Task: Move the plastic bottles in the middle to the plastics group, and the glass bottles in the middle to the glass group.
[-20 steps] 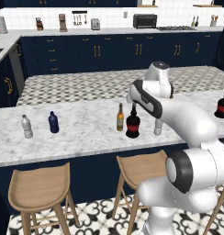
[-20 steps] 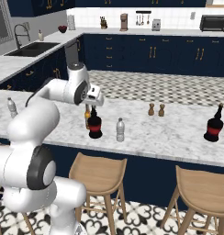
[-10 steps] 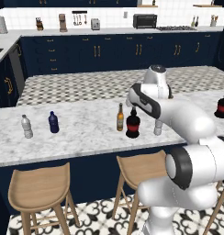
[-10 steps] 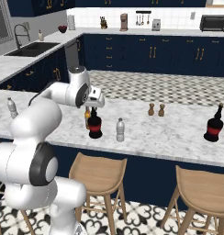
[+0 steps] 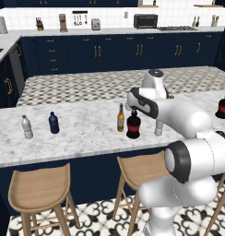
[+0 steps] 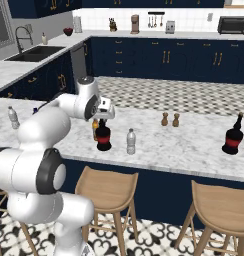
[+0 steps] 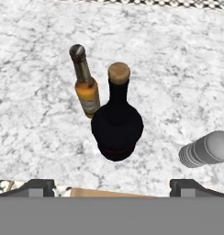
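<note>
The end effector (image 7: pixel 114 186) is hanging directly above the black bottle with the red band (image 5: pixel 133 126). Its jaws are standing wide and gripping nothing. Over the last second the hand has been easing slightly down and in over that bottle, while no bottle on the worktop (image 5: pixel 86 138) has shifted. That suggests the arm is lining up its first pick, with sorting not yet begun.

The amber bottle (image 5: pixel 120 118) is standing upright just beside the black bottle, on its left and slightly behind it as the left base view shows it. The small clear water bottle (image 5: pixel 158 128) is standing near the black bottle on the opposite side, apart from it.

Far to the left of the black bottle, a second clear bottle (image 5: pixel 26 127) and a dark blue bottle (image 5: pixel 53 123) are forming the plastics group. Far to its right, a matching black bottle (image 5: pixel 223 107) is marking the glass group.

Seen from the hand, the cork of the black bottle is sitting between the two fingertips. A straight descent should therefore bring the jaws around the neck, though the amber bottle close by is leaving little room on that side.
</note>
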Available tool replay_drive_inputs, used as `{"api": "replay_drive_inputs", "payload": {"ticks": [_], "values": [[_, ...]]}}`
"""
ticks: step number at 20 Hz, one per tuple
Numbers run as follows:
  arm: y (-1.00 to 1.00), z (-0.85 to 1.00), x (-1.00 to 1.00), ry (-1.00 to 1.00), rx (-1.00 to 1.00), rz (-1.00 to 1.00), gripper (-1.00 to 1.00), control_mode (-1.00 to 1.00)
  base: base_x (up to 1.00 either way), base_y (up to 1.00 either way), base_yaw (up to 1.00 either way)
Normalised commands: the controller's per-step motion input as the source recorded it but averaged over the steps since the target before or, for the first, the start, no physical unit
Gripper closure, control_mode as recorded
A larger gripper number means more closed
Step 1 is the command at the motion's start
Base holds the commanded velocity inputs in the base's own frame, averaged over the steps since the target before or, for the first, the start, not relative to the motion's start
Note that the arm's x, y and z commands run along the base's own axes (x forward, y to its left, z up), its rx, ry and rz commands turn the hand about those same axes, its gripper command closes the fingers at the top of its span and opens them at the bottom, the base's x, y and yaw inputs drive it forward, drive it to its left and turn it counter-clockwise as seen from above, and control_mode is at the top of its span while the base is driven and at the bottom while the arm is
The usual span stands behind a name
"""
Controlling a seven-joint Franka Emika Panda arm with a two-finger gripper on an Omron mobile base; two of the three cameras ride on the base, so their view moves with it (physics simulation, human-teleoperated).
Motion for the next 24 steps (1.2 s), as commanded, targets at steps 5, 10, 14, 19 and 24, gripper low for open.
{"api": "replay_drive_inputs", "payload": {"ticks": [5, 10, 14, 19, 24], "values": [[0.0, -0.12, 0.15, 0.0, 0.0, 0.05, -1.0, -1.0, 0.0, 0.0, 0.0], [0.0, -0.03, 0.06, 0.0, 0.0, 0.03, -1.0, -1.0, 0.0, 0.0, 0.0], [0.0, -0.1, 0.0, 0.0, 0.0, 0.0, -1.0, -1.0, 0.0, 0.0, 0.0], [0.0, -0.34, 0.02, -0.04, 0.0, 0.0, -1.0, -1.0, 0.0, 0.0, 0.0], [0.0, -0.26, 0.08, -0.05, -0.02, 0.0, -1.0, -1.0, 0.0, 0.0, 0.0]]}}
